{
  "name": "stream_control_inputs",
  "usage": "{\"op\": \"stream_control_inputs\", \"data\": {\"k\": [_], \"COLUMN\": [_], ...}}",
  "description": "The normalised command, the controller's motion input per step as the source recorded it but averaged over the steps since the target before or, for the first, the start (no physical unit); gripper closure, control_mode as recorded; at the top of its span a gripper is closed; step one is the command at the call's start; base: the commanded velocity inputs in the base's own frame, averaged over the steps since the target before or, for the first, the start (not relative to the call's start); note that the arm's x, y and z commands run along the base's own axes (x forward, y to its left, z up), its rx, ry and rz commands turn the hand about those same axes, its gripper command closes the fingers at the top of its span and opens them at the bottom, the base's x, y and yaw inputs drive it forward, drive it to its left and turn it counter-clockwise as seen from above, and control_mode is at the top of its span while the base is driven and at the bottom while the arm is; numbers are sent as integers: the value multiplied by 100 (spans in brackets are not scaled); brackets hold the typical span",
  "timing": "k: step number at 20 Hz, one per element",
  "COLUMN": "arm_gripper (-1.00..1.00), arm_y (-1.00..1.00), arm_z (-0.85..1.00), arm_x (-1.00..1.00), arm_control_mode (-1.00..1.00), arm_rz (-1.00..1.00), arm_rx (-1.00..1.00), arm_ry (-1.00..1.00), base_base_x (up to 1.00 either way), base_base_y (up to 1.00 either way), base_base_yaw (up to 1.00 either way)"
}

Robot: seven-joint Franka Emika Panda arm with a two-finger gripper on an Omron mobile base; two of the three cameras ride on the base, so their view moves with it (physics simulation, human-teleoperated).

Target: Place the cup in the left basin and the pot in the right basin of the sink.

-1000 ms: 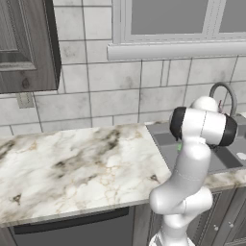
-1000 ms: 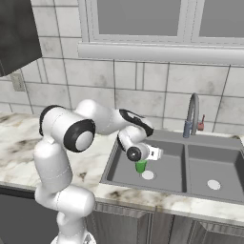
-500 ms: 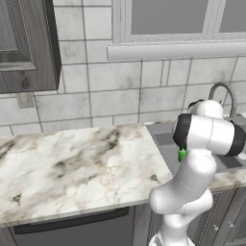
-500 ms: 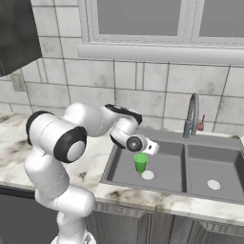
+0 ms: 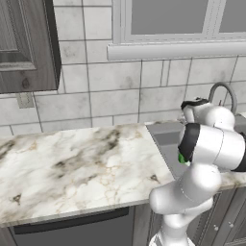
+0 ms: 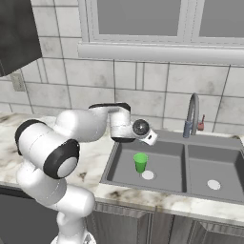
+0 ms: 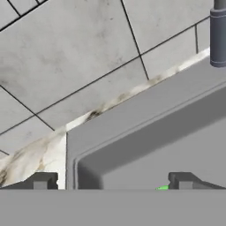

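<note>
The green cup (image 6: 140,162) stands upright on the floor of the sink's left basin (image 6: 164,155), beside its pale drain (image 6: 148,175). A sliver of the cup (image 5: 181,158) peeks out past my arm in the left base view, and its green rim (image 7: 162,187) shows at the bottom of the hand view. My gripper (image 6: 146,134) hangs above the basin's back left part, clear of the cup. It faces the back rim and wall tiles, open (image 7: 111,181), with nothing between the fingertips (image 7: 42,181). The right basin (image 6: 217,164) lies past the divider. The pot is out of view.
The curved grey faucet (image 6: 191,114) with its red lever (image 6: 202,122) rises behind the divider; its spout (image 7: 218,33) shows in the hand view. A marble counter (image 5: 72,168) stretches left of the sink. A dark wall cabinet (image 5: 26,45) hangs at upper left.
The gripper has let go of the cup, risen out of the left basin and turned toward the back wall. The cup stays upright by the drain.
</note>
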Motion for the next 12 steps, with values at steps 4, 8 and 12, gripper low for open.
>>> {"op": "stream_control_inputs", "data": {"k": [4, 8, 12], "arm_gripper": [-100, -100, -100], "arm_y": [0, 3, 35], "arm_z": [37, 24, -2], "arm_x": [6, 0, 0], "arm_control_mode": [-100, -100, -100], "arm_rz": [17, 19, 14], "arm_rx": [28, 9, -9], "arm_ry": [11, 13, 9], "base_base_x": [0, 0, 0], "base_base_y": [0, 0, 0], "base_base_yaw": [0, 0, 0]}}
